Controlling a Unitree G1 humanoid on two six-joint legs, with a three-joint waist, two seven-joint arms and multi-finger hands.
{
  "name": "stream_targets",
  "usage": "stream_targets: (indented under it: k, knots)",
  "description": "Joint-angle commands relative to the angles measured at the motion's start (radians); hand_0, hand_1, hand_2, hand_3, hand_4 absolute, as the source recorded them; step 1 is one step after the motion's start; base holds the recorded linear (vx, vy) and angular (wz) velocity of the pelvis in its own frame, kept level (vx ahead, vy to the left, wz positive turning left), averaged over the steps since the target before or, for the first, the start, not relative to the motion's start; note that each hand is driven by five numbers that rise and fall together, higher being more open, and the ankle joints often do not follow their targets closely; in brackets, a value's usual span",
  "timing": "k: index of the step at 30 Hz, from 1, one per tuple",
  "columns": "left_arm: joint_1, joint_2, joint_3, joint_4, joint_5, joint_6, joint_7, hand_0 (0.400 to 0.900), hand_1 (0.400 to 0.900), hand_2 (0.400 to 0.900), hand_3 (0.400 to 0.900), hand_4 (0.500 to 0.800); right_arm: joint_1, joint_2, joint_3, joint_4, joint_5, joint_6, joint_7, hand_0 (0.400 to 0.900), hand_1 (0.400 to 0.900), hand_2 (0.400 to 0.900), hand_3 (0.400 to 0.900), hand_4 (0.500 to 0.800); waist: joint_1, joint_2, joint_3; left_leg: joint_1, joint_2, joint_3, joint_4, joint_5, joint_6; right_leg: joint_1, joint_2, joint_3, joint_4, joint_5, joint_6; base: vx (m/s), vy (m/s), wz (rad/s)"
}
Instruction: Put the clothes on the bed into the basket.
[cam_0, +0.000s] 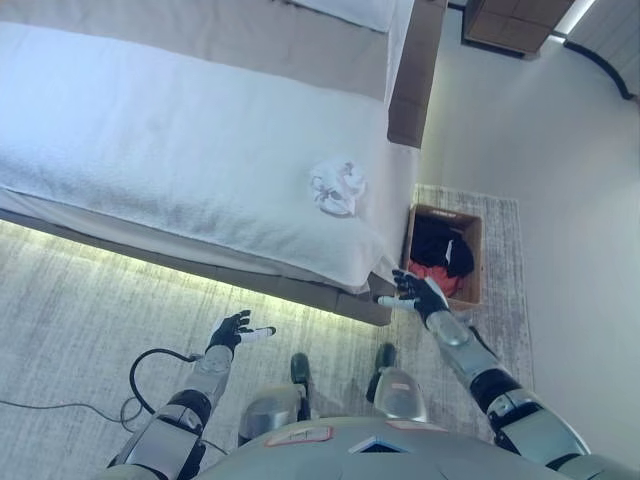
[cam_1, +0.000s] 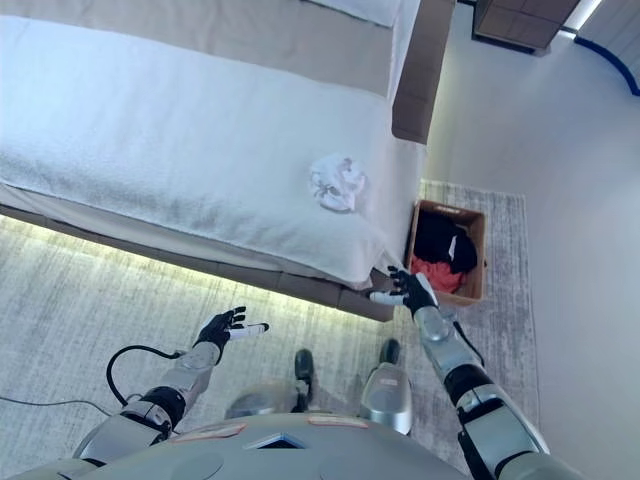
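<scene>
A crumpled white cloth (cam_0: 337, 187) lies on the white bed (cam_0: 150, 140) near its right edge. A brown basket (cam_0: 470, 232) stands on the floor beside the bed's corner, holding black clothes (cam_0: 438, 243) and a red one (cam_0: 440, 275). My right hand (cam_0: 418, 292) is open and empty, held low by the bed's corner, just left of the basket. My left hand (cam_0: 232, 331) is open and empty, above the carpet in front of the bed. Both hands are well short of the white cloth.
The bed's wooden frame (cam_0: 300, 290) runs along the front edge with a lit strip under it. A brown side frame runs along the right side. A grey rug (cam_0: 80, 300) covers the floor. A wooden cabinet (cam_0: 510, 25) stands at the top right.
</scene>
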Motion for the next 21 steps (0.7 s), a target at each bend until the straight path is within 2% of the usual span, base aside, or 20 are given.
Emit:
stream_targets:
  k: [1,2,4,5,9,10,13,14,15,16,17,18,20,21]
  knots:
    - [-0.096,0.022,0.029,-0.011,0.01,-0.056,0.029,0.9,0.9,0.9,0.9,0.8,-0.101,-0.077,-0.008,-0.034,-0.018,-0.061,-0.069,0.9,0.9,0.9,0.9,0.8,-0.018,-0.031,0.001,-0.038,0.048,-0.06,-0.005,-0.044,-0.137,-0.041,0.022,0.078,-0.068,0.184,-0.032,0.21,-0.245,0.64]
    - [-0.103,0.022,0.029,-0.005,0.008,-0.054,0.028,0.9,0.9,0.9,0.9,0.8,-0.108,-0.079,-0.007,-0.025,-0.022,-0.058,-0.071,0.9,0.9,0.9,0.9,0.8,-0.019,-0.037,0.003,-0.037,0.053,-0.07,-0.005,-0.048,-0.145,-0.049,0.018,0.086,-0.068,0.202,-0.027,0.16,-0.185,0.63]
    - [-0.122,0.023,0.02,0.003,0.014,-0.056,0.031,0.9,0.9,0.9,0.9,0.8,-0.103,-0.091,-0.013,-0.059,-0.02,-0.061,-0.077,0.9,0.9,0.9,0.9,0.8,-0.027,-0.052,-0.006,-0.042,0.053,-0.1,-0.005,-0.069,-0.159,-0.029,0.014,0.086,-0.083,0.189,-0.027,0.22,-0.3,0.74]
    - [-0.119,0.02,0.015,0.002,0.018,-0.057,0.03,0.9,0.9,0.9,0.9,0.8,-0.099,-0.098,-0.017,-0.065,-0.023,-0.066,-0.077,0.9,0.9,0.9,0.9,0.8,-0.026,-0.053,-0.011,-0.04,0.063,-0.109,-0.005,-0.075,-0.161,-0.032,0.017,0.062,-0.07,0.186,-0.025,0.27,-0.394,0.55]
    - [-0.084,-0.001,0.012,-0.014,0.009,-0.061,0.026,0.9,0.9,0.9,0.9,0.8,-0.091,-0.129,-0.02,-0.068,-0.038,-0.069,-0.071,0.9,0.9,0.9,0.9,0.8,-0.045,-0.027,-0.054,0.007,0.15,-0.133,-0.005,-0.09,-0.19,-0.004,0.087,0.051,-0.023,0.097,-0.065,0.36,-0.416,0.44]
    - [-0.068,-0.004,0.013,-0.042,0.006,-0.062,0.023,0.9,0.9,0.9,0.9,0.8,-0.089,-0.142,-0.012,-0.094,-0.047,-0.07,-0.068,0.9,0.9,0.9,0.9,0.8,-0.049,-0.03,-0.051,-0.02,0.16,-0.126,0.105,-0.115,-0.197,0.01,0.103,0.046,-0.012,0.072,-0.083,0.27,-0.365,-0.03]
    - [-0.063,-0.015,-0.002,-0.082,0.021,-0.069,0.028,0.9,0.9,0.9,0.9,0.8,-0.096,-0.163,0.005,-0.127,-0.074,-0.077,-0.075,0.9,0.9,0.9,0.9,0.8,-0.031,-0.04,-0.003,-0.184,0.12,-0.126,0.44,-0.111,-0.198,0.074,0.119,0.019,-0.065,0.062,-0.114,0.1,-0.303,0.06]
    - [-0.072,-0.015,-0.007,-0.087,0.023,-0.07,0.039,0.9,0.9,0.9,0.9,0.8,-0.111,-0.172,0.016,-0.124,-0.101,-0.073,-0.089,0.9,0.9,0.9,0.9,0.8,-0.022,-0.043,0.007,-0.22,0.111,-0.137,0.426,-0.107,-0.197,0.087,0.125,0.01,-0.086,0.05,-0.112,0.11,-0.217,0.1]
    - [-0.083,-0.018,-0.005,-0.085,0.013,-0.072,0.061,0.9,0.9,0.9,0.9,0.8,-0.145,-0.197,0.022,-0.116,-0.129,-0.07,-0.122,0.9,0.9,0.9,0.9,0.8,-0.017,-0.03,0.01,-0.271,0.122,-0.121,0.295,-0.076,-0.195,0.084,0.133,0.008,-0.086,0.03,-0.104,0.14,-0.103,0.08]
    - [-0.085,-0.016,-0.005,-0.087,0.012,-0.074,0.074,0.9,0.9,0.9,0.9,0.8,-0.167,-0.21,0.028,-0.114,-0.149,-0.071,-0.142,0.9,0.9,0.9,0.9,0.8,-0.014,-0.012,0.015,-0.286,0.168,-0.103,0.154,0.016,-0.206,0.074,0.146,0.006,-0.086,0.028,-0.099,0.12,-0.036,0.06]
    - [-0.085,-0.017,-0.004,-0.087,0.012,-0.074,0.074,0.9,0.9,0.9,0.9,0.8,-0.168,-0.21,0.029,-0.114,-0.149,-0.071,-0.142,0.9,0.9,0.9,0.9,0.8,-0.012,-0.012,0.016,-0.271,0.171,-0.099,0.128,0.029,-0.208,0.076,0.147,0.008,-0.086,0.028,-0.1,0.04,0.047,-0.1]
    - [-0.091,-0.028,-0.009,-0.082,0.021,-0.062,0.09,0.9,0.9,0.9,0.9,0.8,-0.209,-0.234,0.051,-0.138,-0.2,-0.052,-0.161,0.9,0.9,0.9,0.9,0.8,-0.016,0.004,0.048,-0.273,0.206,-0.068,0.041,0.084,-0.211,0.059,0.151,0.009,-0.086,0.042,-0.097,0.03,0.073,-0.22]
    - [-0.081,-0.028,-0.009,-0.1,0.016,-0.069,0.088,0.9,0.9,0.9,0.9,0.8,-0.225,-0.243,0.055,-0.187,-0.236,-0.047,-0.164,0.9,0.9,0.9,0.9,0.8,-0.019,0.008,0.049,-0.261,0.204,-0.059,0.033,0.071,-0.205,0.047,0.148,0.01,-0.086,0.038,-0.094,0.02,0.128,-0.39]
    - [-0.089,-0.037,-0.025,-0.094,0.013,-0.077,0.103,0.9,0.9,0.9,0.9,0.8,-0.297,-0.244,0.082,-0.182,-0.272,-0.041,-0.183,0.9,0.9,0.9,0.9,0.8,-0.02,0.01,0.069,-0.283,0.188,-0.047,0.031,0.069,-0.204,-0.005,0.141,0.03,-0.086,0.053,-0.091,-0.03,0.136,-0.43]
